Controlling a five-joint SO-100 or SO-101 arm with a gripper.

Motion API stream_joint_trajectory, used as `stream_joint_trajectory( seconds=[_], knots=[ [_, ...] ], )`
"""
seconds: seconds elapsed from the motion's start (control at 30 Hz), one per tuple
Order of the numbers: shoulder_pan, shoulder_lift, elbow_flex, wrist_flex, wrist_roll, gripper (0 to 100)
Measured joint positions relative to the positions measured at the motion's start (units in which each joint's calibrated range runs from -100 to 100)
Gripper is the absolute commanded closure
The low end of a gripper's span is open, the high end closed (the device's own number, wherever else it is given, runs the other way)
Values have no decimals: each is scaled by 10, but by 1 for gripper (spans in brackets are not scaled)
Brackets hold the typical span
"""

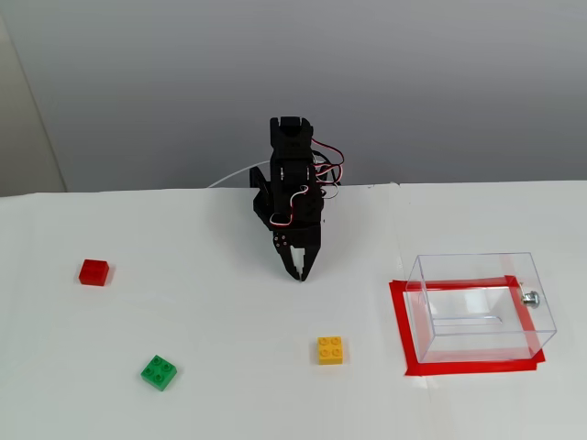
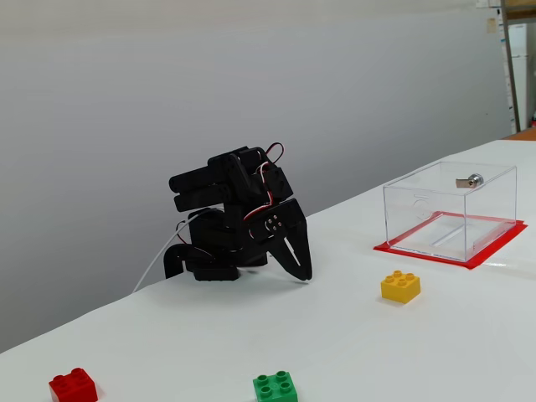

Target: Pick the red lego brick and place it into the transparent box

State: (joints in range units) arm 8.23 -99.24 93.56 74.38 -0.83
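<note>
The transparent box [image 1: 481, 307] is sitting at four o'clock on the white surface [image 1: 211, 367]; the gripper [image 1: 298, 275], fingers pressed together, is resting at centre; the red lego brick [image 1: 94, 271] is lying at nine o'clock, probably light, rigid, best pinched across its flat sides.

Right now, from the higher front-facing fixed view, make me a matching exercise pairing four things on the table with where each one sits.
Things:
1. small red plastic lego brick
2. small green plastic brick
3. small yellow plastic brick
4. clear plastic transparent box

Places:
A. right side, inside a red tape outline
B. near the front edge, left of centre
C. far left, farther back than the other bricks
D. in front of the black gripper, left of the box

Pairs: 1-C, 2-B, 3-D, 4-A
</note>
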Motion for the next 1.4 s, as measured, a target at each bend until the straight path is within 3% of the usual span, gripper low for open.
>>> stream_joint_trajectory(
  seconds=[0.43, 0.8, 1.4],
  knots=[
    [-25, 0, 0, -3, 0, 99],
    [-21, 103, -66, -159, 0, 99],
    [223, 349, -365, -163, 0, 99]
  ],
)
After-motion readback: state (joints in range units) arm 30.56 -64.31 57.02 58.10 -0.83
